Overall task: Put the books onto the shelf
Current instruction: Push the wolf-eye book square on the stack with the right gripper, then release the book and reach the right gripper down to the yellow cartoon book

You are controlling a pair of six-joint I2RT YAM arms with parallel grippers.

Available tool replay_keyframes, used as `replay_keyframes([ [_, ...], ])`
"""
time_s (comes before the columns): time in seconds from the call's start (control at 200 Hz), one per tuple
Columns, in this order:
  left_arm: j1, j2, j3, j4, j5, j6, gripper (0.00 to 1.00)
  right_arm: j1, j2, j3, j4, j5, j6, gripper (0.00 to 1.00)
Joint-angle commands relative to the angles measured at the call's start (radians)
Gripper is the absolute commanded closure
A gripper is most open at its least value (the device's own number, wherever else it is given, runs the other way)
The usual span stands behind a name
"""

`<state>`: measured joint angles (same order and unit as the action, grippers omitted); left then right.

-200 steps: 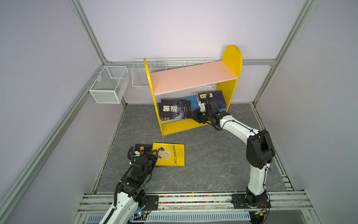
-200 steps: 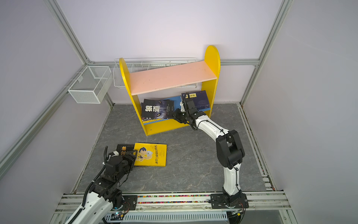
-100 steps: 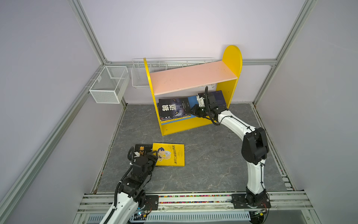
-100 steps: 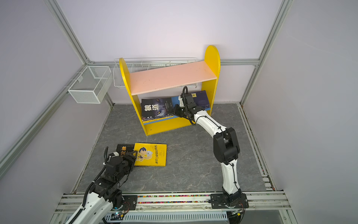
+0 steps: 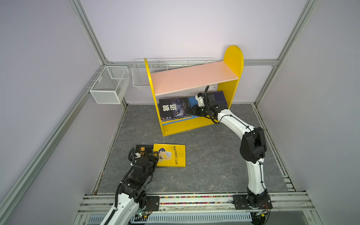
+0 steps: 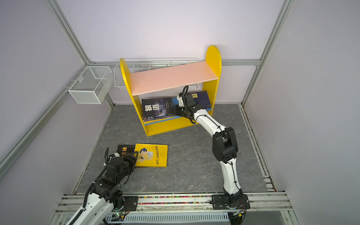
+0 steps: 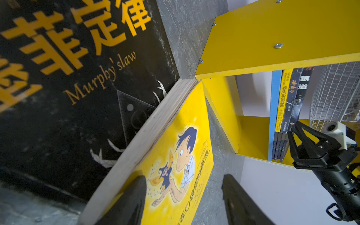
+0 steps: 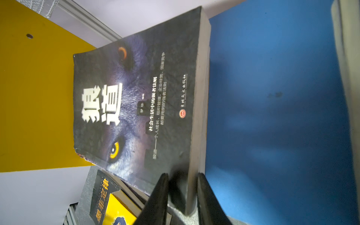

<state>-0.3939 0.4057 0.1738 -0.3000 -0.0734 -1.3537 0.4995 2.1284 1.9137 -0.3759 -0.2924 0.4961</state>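
Note:
The shelf [image 5: 233,58] [image 6: 213,58] stands at the back, with a bare pink upper board [image 5: 192,78]. On its blue lower board [image 8: 272,78] lies a stack of books topped by a black wolf-cover book [image 5: 174,108] [image 6: 156,108] [image 8: 136,97]. A navy book [image 5: 220,97] lies flat at the right end. My right gripper [image 5: 192,111] [image 6: 176,111] [image 8: 182,175] straddles the wolf book's near corner, slightly open, with a dark gap beside one finger. On the floor a yellow cartoon book [image 5: 171,155] [image 7: 175,155] overlaps a black book [image 5: 142,150] [image 7: 78,78]. My left gripper [image 5: 153,155] [image 7: 185,200] hovers open over the yellow book.
Two white wire baskets [image 5: 110,84] [image 5: 140,74] hang on the frame, one behind the shelf's left panel. Aluminium posts and pale walls close in the grey stone-patterned floor [image 5: 204,155]. The arms' mounting rail [image 5: 194,200] runs along the front edge.
My right gripper has moved deeper into the shelf, at the corner of the black stack, which sits a little further in. The left arm and the floor books have not moved.

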Motion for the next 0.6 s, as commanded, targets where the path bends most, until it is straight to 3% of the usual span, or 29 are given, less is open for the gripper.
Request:
replay_keyframes([
  [0.0,-0.002,-0.004,-0.005,-0.017,-0.005,-0.002,0.37,0.015,-0.030,-0.052,0.046,-0.021,-0.020,0.63],
  [0.12,-0.003,-0.011,0.016,-0.054,-0.022,0.018,0.36,0.016,-0.154,-0.187,0.179,0.037,-0.008,0.46],
  [0.22,-0.002,-0.018,0.059,-0.092,-0.041,0.040,0.35,0.015,-0.273,-0.297,0.246,0.104,-0.011,0.37],
  [0.4,-0.003,-0.032,0.097,-0.171,-0.103,0.085,0.34,0.020,-0.500,-0.545,0.282,0.165,0.000,0.35],
  [0.595,-0.002,-0.033,0.148,-0.249,-0.154,0.136,0.33,0.104,-0.553,-0.760,0.199,0.018,-0.018,0.35],
])
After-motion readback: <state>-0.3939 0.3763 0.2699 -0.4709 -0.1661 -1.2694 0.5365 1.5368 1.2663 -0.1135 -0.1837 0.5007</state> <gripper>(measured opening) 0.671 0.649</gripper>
